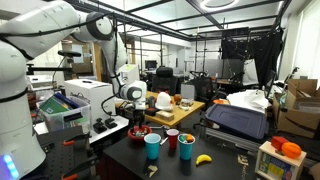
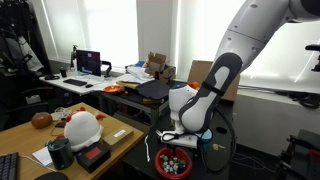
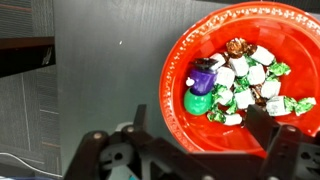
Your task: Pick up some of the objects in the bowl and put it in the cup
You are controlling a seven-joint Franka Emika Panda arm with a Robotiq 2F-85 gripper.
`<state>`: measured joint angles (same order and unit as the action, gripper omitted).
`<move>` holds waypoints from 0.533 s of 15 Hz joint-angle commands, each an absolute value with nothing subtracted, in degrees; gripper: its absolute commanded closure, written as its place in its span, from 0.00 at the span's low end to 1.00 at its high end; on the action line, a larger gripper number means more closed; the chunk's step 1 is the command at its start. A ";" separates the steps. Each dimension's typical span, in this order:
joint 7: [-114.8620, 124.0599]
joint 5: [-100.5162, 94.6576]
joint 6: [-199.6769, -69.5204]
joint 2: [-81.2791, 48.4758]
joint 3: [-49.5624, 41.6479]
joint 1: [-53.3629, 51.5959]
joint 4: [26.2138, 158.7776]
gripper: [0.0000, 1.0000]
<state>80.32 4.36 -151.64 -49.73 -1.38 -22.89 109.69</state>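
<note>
Above the bowl (image 3: 188,55), the tool (image 3: 200,116) is held wide open and empty; pick-up is pending, and descent onto the objects (image 3: 245,80) is needed.

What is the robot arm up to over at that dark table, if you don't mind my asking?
The robot's gripper hangs open above the red bowl of small wrapped pieces, holding nothing. A blue cup and a red cup stand nearby on the same table; no piece has been picked up yet.

bowl (image 3: 185,55) cropped at right edge, claw (image 3: 198,122) base cut off below
</note>
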 commanded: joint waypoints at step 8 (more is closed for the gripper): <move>78.99 5.82 -160.45 -52.74 -0.19 -22.32 108.60 0.00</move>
<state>80.23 4.45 -158.35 -52.31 -0.44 -22.60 109.31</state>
